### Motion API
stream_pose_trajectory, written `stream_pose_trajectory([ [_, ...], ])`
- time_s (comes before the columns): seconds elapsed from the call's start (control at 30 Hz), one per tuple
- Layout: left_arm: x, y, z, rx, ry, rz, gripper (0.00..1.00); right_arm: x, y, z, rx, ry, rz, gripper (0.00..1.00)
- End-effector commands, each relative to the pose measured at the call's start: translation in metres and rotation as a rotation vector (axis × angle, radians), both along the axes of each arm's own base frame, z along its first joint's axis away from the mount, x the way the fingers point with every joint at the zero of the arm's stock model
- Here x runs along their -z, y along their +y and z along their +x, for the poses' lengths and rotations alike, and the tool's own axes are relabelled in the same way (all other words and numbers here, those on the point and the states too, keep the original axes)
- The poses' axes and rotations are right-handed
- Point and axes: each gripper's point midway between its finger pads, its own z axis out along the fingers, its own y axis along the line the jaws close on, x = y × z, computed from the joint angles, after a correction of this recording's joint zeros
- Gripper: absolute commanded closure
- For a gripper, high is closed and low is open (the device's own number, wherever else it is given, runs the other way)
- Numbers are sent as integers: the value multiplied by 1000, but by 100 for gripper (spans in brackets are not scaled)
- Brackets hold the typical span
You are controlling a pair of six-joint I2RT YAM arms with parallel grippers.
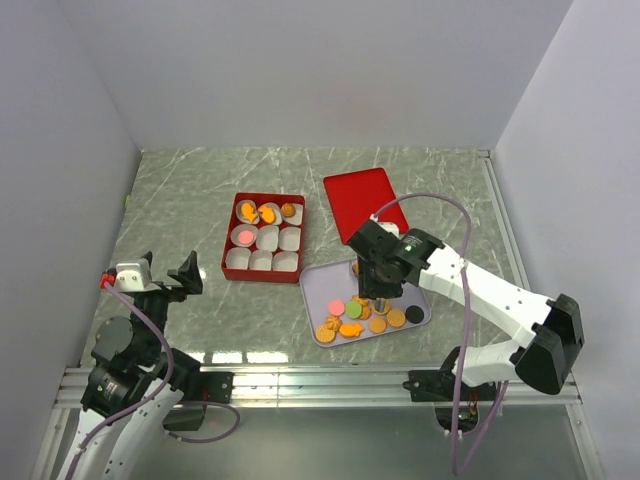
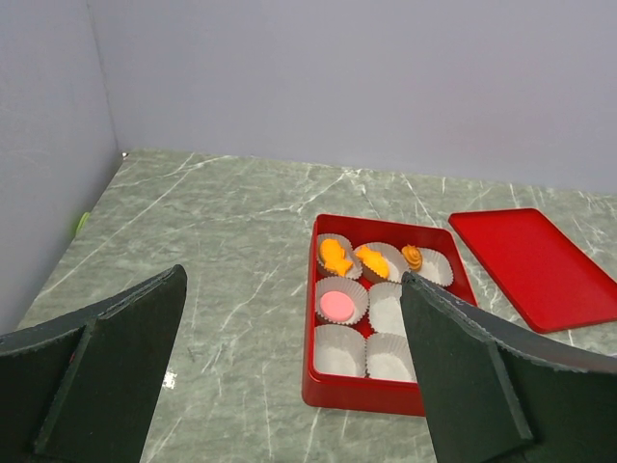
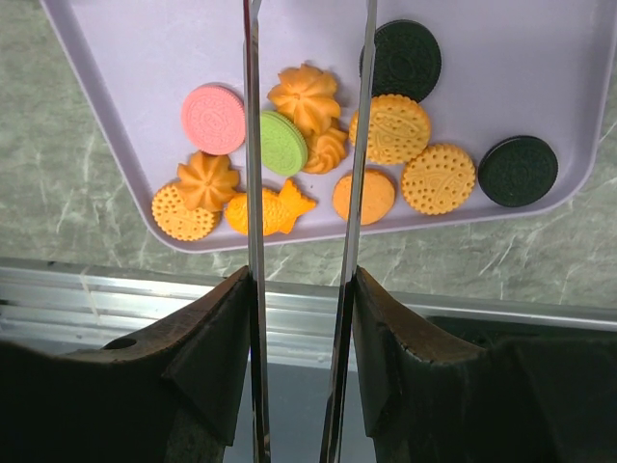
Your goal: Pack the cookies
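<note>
Hovering over cookies (image 3: pixel 395 128) on lavender tray (image 3: pixel 116 48): right end effector (image 1: pixel 378 292), half-open, empty; left end effector (image 1: pixel 167 270), wide open, empty.

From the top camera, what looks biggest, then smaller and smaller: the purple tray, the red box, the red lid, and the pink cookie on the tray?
1. purple tray
2. red box
3. red lid, partly hidden
4. pink cookie
</note>
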Motion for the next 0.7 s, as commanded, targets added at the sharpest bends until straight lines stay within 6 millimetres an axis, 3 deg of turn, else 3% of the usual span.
stream_pose_trajectory([
  [0.0, -2, -3, -1, 22, -14, 11, 0, 0, 1, 8, 29, -24, 2, 50],
  [0.3, -1, -7, -1, 41, -10, 18, 1, 5, 9, 12, 26, -7, 7, 50],
  [0.67, -1, -8, -1, 44, -11, 15, 1, 5, 16, 16, 20, 7, -6, 62],
])
